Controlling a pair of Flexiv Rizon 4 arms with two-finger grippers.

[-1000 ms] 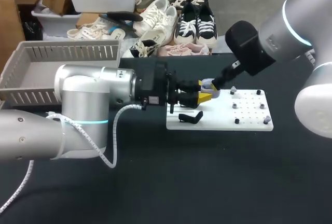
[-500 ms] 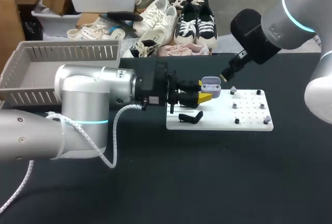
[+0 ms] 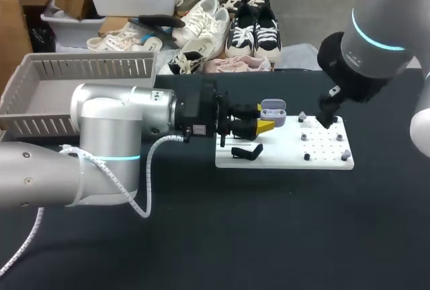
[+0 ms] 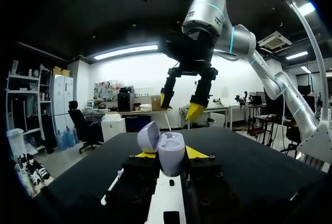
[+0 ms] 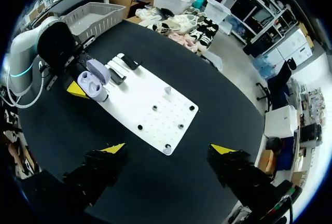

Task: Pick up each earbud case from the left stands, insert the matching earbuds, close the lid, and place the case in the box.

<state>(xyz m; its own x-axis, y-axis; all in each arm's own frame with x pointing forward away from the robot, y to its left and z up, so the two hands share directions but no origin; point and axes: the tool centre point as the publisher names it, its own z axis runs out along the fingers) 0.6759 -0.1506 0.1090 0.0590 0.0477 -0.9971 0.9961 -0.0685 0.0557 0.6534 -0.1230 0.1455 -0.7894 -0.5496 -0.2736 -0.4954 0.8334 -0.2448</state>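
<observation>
A lavender earbud case [image 3: 273,110] with its lid open is held above the left end of the white board [image 3: 282,152]. My left gripper [image 3: 267,121] is shut on it. In the left wrist view the case [image 4: 171,154] stands upright between the yellow tips, its lid [image 4: 148,136] tipped back. My right gripper [image 4: 179,106] hangs open a little higher than the case and to its right. In the right wrist view that gripper [image 5: 168,149] looks down on the board [image 5: 150,105] from above, with the case [image 5: 91,85] off to one side. Small grey pieces [image 3: 304,137] sit on the board's pegs.
A black stand [image 3: 246,151] lies on the board's left part, below the held case. A grey slatted basket [image 3: 40,95] stands at the table's back left. The black tabletop [image 3: 269,223] stretches in front of the board.
My right gripper has drawn away from the case, moving right to above the board's right end. The left gripper keeps still with the case.
</observation>
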